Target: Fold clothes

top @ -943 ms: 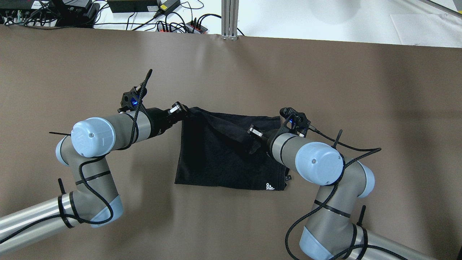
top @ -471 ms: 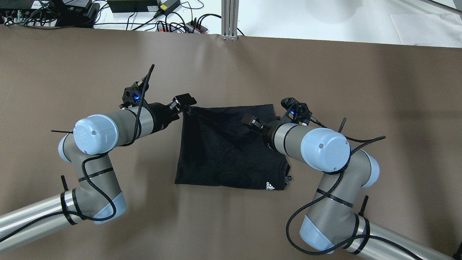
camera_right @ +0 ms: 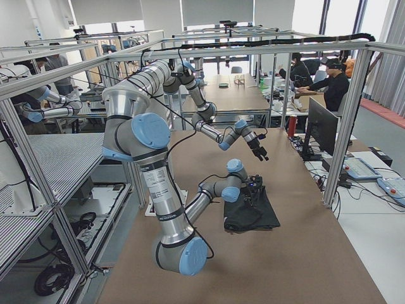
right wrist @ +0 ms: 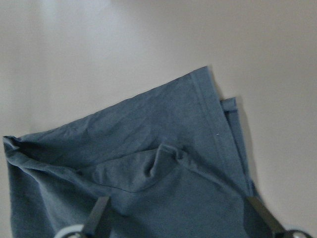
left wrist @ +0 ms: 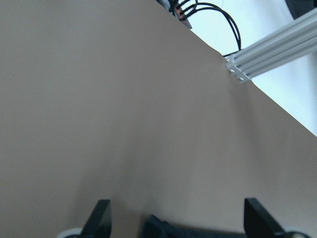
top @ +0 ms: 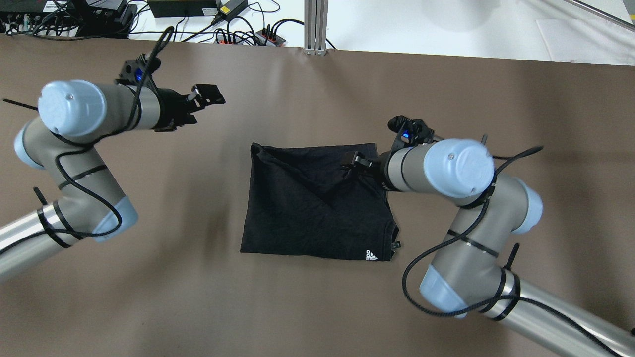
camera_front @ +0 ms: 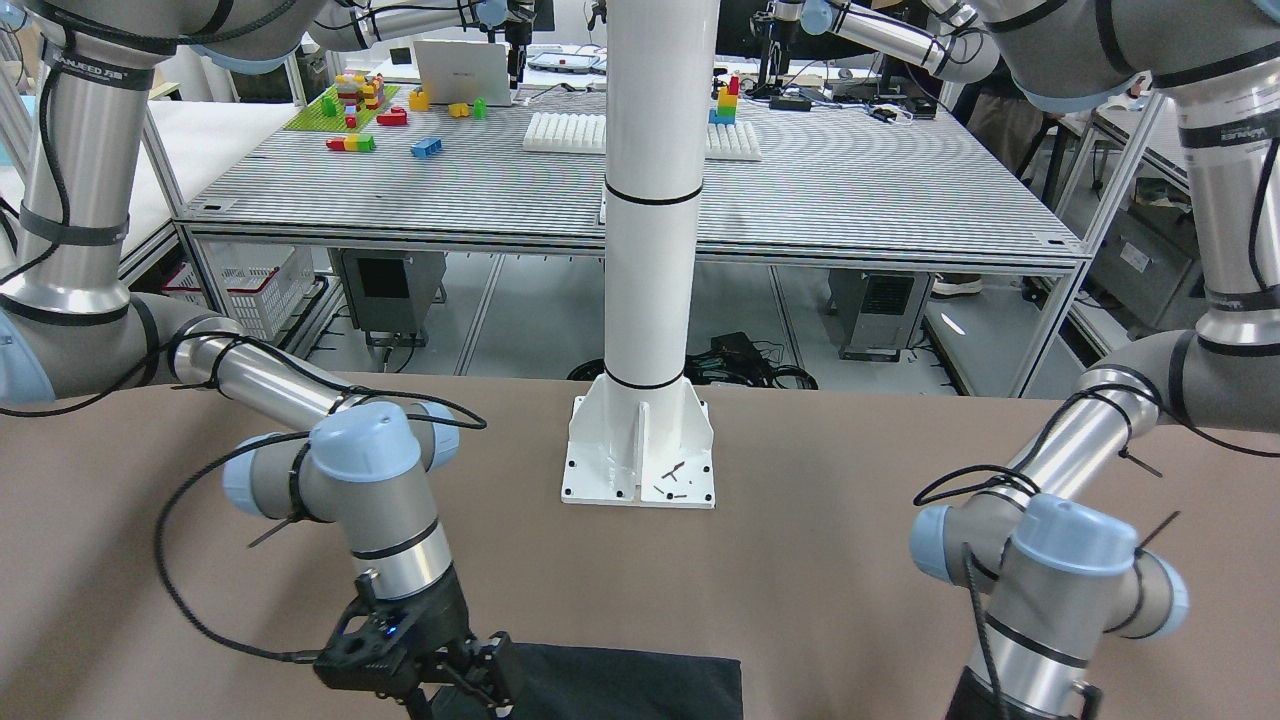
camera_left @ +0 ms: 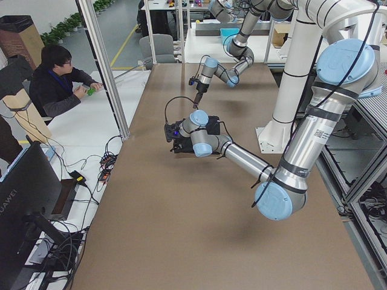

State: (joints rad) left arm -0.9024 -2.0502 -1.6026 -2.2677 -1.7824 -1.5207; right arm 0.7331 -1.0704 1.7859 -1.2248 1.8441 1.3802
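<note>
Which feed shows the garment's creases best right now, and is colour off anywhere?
Right wrist view: overexposed, so the black garment looks washed-out blue-grey, yet hems and creases show clearly; the right gripper's fingers at the bottom edge are blurred. Overhead view: it reads true black, folds only faint.

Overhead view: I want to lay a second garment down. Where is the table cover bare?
Bare: the wide strip between the black garment and the near edge, and the far right corner. Crowded: around the garment, where the right gripper hovers.
</note>
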